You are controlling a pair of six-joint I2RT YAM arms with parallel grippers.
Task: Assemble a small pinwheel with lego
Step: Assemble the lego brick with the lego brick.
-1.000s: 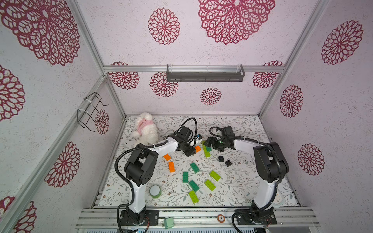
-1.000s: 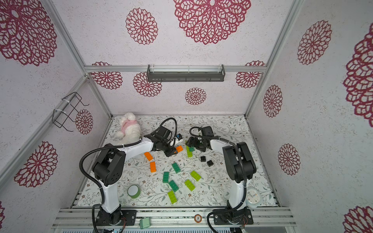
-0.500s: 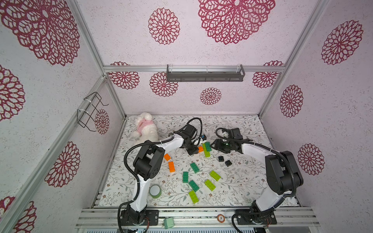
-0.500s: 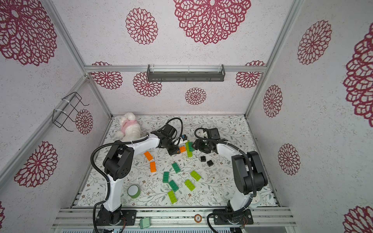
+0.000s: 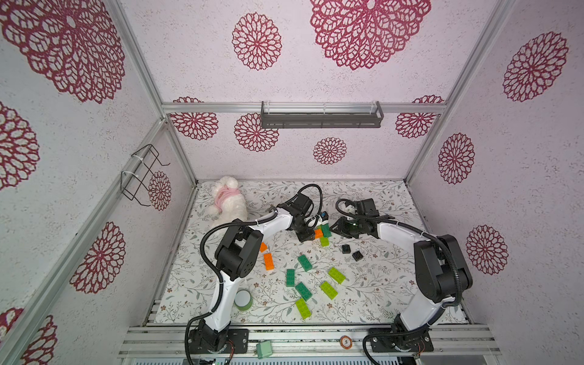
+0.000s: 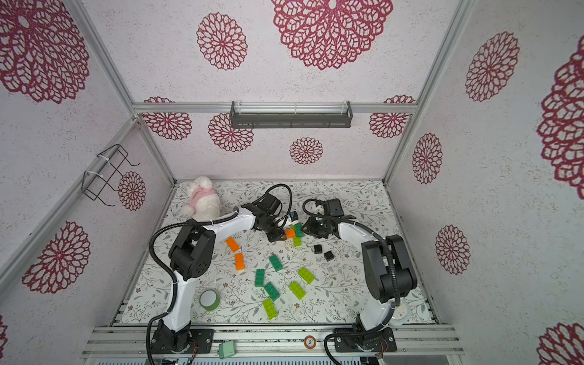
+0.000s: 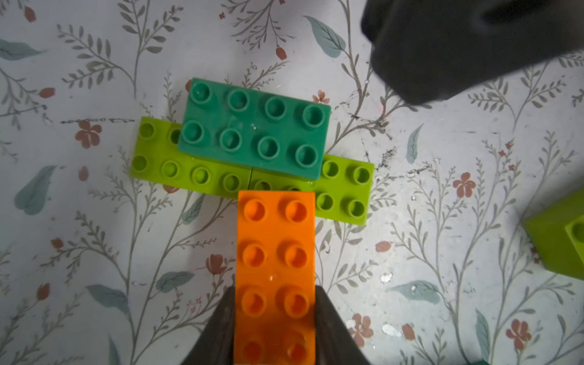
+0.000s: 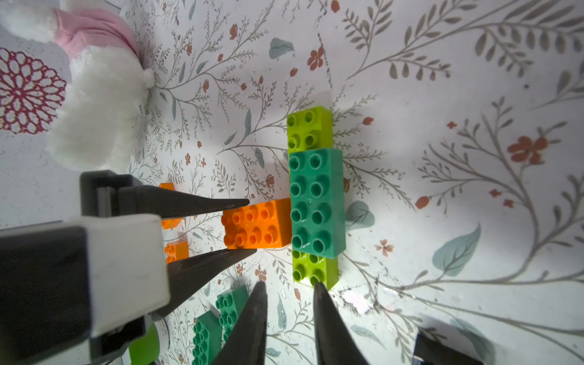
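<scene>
Left gripper (image 7: pixel 275 289) clamps the orange brick (image 7: pixel 276 240), probably anchoring the build; right gripper (image 8: pixel 289 283) has narrow, empty jaws, the lime brick (image 8: pixel 313 270) just ahead.

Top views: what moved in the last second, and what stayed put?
The left gripper, shut on the orange brick, carried it slightly toward the dark green brick. The right arm swung its elbow outward and nearer the camera; the right gripper rose and drew back to the right, away from the bricks, jaws slightly apart, holding nothing. The loose bricks, tape roll and plush toy stayed put.
</scene>
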